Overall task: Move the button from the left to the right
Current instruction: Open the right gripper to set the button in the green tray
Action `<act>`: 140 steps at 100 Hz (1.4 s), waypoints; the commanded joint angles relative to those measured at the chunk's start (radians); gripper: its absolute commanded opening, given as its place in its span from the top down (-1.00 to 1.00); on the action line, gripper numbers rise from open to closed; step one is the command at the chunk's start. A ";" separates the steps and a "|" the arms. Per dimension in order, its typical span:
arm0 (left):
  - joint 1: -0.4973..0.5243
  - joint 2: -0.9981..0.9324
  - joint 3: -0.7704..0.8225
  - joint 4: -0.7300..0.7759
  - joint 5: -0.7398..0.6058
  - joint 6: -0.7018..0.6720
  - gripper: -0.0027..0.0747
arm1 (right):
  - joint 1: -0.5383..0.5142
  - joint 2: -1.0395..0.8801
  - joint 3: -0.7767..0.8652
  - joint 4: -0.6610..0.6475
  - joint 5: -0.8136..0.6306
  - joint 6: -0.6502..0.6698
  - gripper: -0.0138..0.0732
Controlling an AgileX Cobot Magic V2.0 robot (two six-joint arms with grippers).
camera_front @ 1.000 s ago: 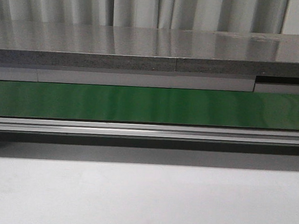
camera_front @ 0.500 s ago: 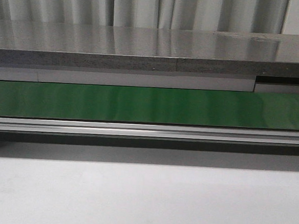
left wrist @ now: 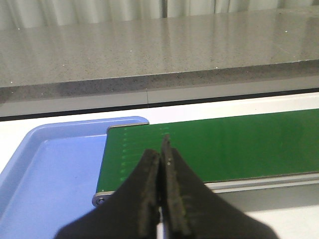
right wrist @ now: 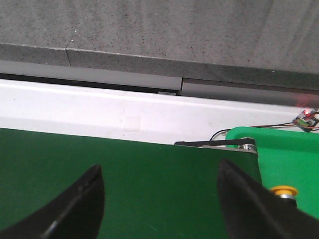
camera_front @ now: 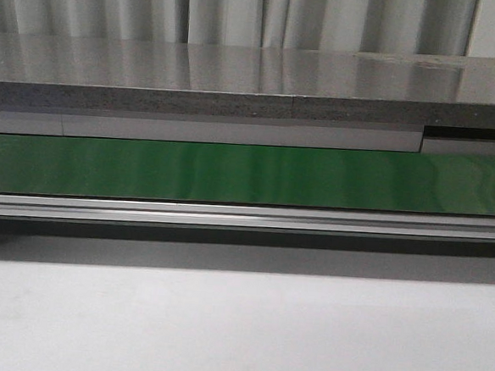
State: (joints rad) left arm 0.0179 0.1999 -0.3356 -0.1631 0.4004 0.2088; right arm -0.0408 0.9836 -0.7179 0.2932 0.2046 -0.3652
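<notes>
The button's round yellow cap (right wrist: 283, 190) shows in the right wrist view, inside a green tray (right wrist: 279, 159) just past the end of the green conveyor belt (right wrist: 124, 169); its body is hidden behind my finger. My right gripper (right wrist: 159, 172) hangs open above that belt end with nothing between its fingers. In the left wrist view my left gripper (left wrist: 160, 149) is shut and empty, over the other belt end (left wrist: 224, 144) beside a blue tray (left wrist: 55, 164). The front view shows neither gripper nor the button.
The green belt (camera_front: 248, 174) runs across the front view with an aluminium rail (camera_front: 245, 217) in front and a grey stone ledge (camera_front: 254, 84) behind. A small circuit board with a red light (right wrist: 305, 118) and wires lies behind the green tray.
</notes>
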 commanded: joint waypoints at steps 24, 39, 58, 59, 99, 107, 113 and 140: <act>-0.008 0.007 -0.026 -0.014 -0.071 -0.001 0.98 | -0.001 -0.310 0.164 0.020 -0.076 -0.008 -0.44; -0.008 0.007 -0.026 -0.014 -0.071 -0.001 0.98 | -0.001 -0.427 0.184 0.042 0.010 -0.008 -0.44; -0.008 0.007 -0.026 -0.014 -0.071 -0.001 0.98 | -0.001 -0.483 0.185 0.046 0.082 -0.008 -0.44; -0.008 0.007 -0.026 -0.014 -0.071 -0.001 0.98 | -0.001 -0.483 0.185 0.046 0.084 -0.008 -0.44; -0.008 0.007 -0.026 -0.014 -0.071 -0.001 0.98 | -0.001 -0.483 0.185 0.046 0.090 -0.008 0.31; -0.008 0.007 -0.026 -0.014 -0.071 -0.001 0.98 | -0.001 -0.483 0.185 0.046 0.090 -0.008 0.65; -0.008 0.007 -0.026 -0.014 -0.071 -0.001 0.98 | -0.001 -0.483 0.185 0.047 0.090 -0.008 0.85; -0.008 0.007 -0.026 -0.014 -0.071 -0.001 0.98 | -0.001 -0.483 0.185 0.055 0.090 -0.008 0.84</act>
State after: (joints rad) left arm 0.0179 0.1999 -0.3356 -0.1631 0.4004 0.2088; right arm -0.0408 0.5011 -0.5067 0.3331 0.3625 -0.3652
